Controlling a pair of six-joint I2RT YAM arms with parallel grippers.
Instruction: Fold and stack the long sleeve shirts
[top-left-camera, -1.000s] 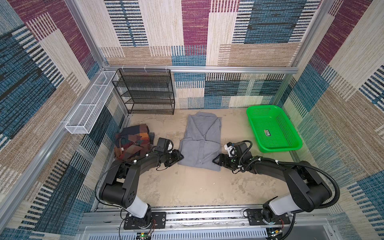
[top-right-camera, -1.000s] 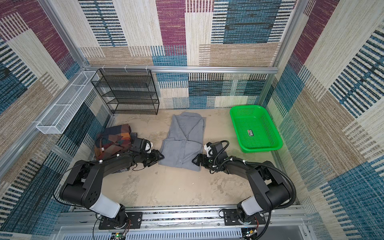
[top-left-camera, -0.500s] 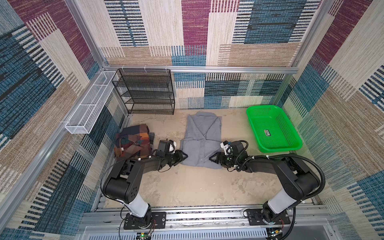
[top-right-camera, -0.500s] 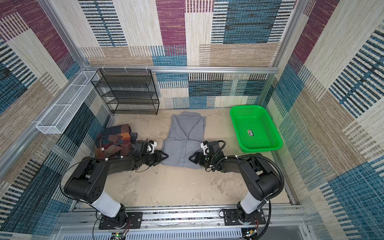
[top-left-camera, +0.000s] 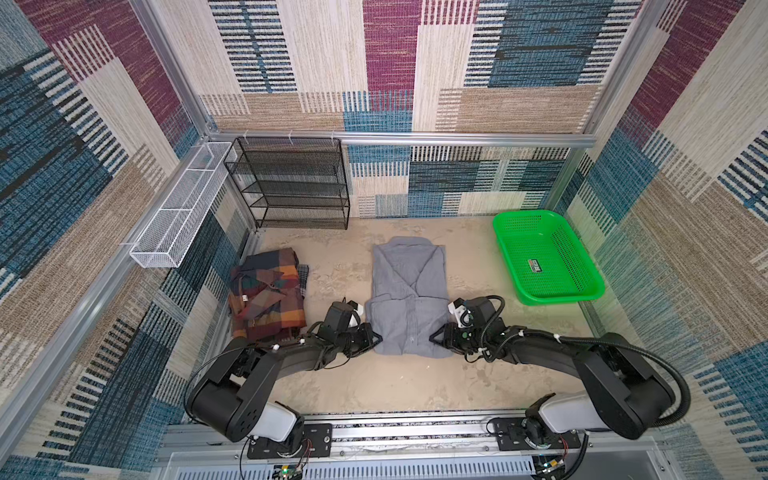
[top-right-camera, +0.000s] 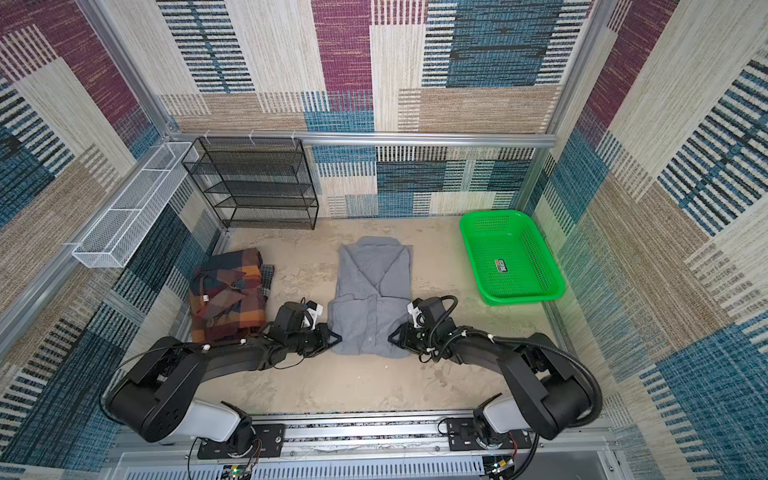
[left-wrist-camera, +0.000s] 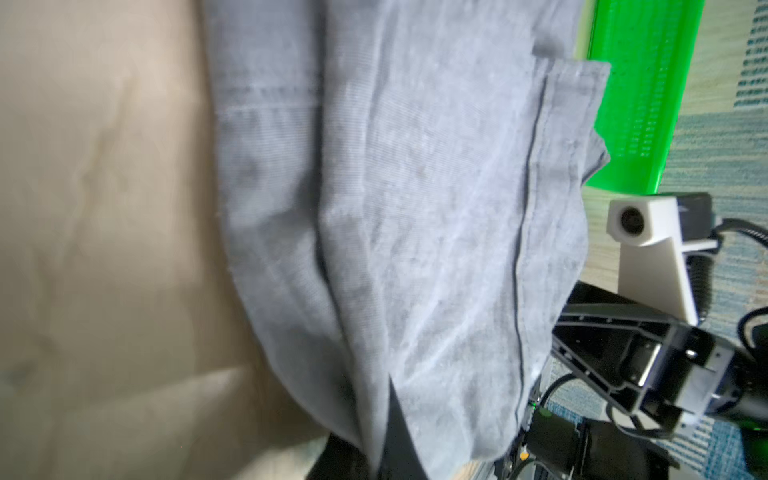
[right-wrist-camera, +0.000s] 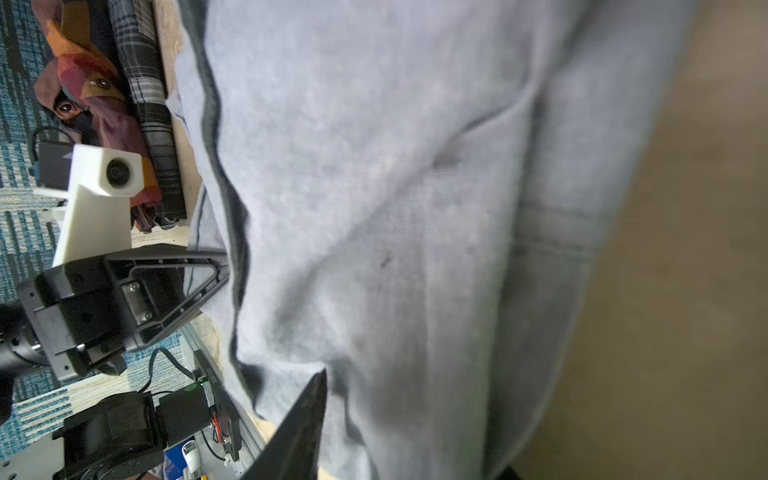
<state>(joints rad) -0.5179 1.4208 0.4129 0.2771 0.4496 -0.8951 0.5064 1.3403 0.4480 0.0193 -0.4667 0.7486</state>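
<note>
The gray long sleeve shirt (top-left-camera: 409, 291) (top-right-camera: 374, 291) lies partly folded mid-table, collar toward the back wall. My left gripper (top-left-camera: 376, 338) (top-right-camera: 337, 340) sits at the left side of its near hem, shut on gray cloth; in the left wrist view one dark finger (left-wrist-camera: 399, 432) shows with cloth pinched against it. My right gripper (top-left-camera: 434, 337) (top-right-camera: 392, 337) is at the right side of the hem. One of its fingers (right-wrist-camera: 307, 415) lies on top of the gray shirt (right-wrist-camera: 415, 208) and the other is hidden beneath. The plaid shirt (top-left-camera: 268, 299) (top-right-camera: 228, 297) lies folded at the left.
A green mesh basket (top-left-camera: 557, 297) (top-right-camera: 519, 296) stands at the right. A black wire shelf (top-left-camera: 291, 183) is against the back wall, and a white wire basket (top-left-camera: 183, 208) hangs on the left wall. A dark checked cloth (top-left-camera: 303, 278) pokes out beside the plaid shirt.
Both grippers have moved toward the near side, at the gray shirt's near hem. The left jaws have closed on the cloth; the right jaws have narrowed around it.
</note>
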